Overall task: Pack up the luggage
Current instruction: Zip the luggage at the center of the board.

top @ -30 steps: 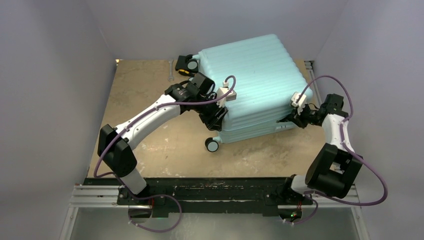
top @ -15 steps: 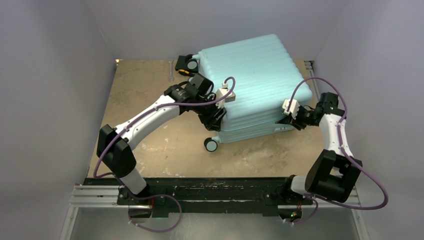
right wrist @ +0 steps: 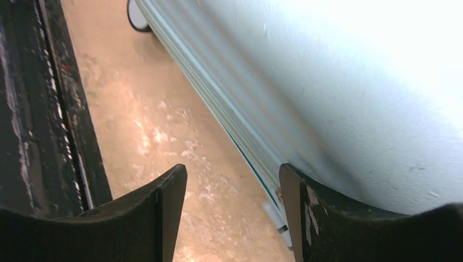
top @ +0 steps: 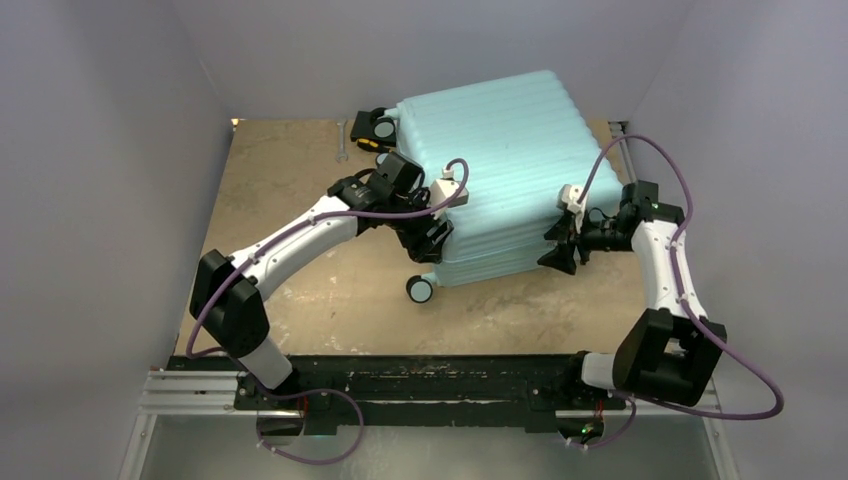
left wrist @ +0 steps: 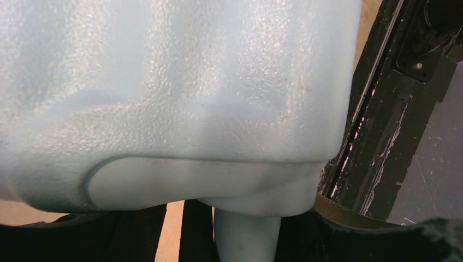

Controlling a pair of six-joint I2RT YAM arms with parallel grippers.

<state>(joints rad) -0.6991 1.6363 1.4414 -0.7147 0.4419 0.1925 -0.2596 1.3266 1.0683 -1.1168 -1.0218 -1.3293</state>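
Your right gripper point(top: 557, 255) sits with fingers apart at the suitcase's point(top: 495, 160) near right edge. Your left gripper point(top: 430, 238) is against its near left corner; its fingers are apart too.

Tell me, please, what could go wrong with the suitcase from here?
1. The right hand is open beside the suitcase, at its seam; closing there, a finger could skid off the smooth shell.
2. The left hand is at the corner by a wheel; a push there may roll or pivot the suitcase away.

Lab cell — plain walls point(top: 110, 120)
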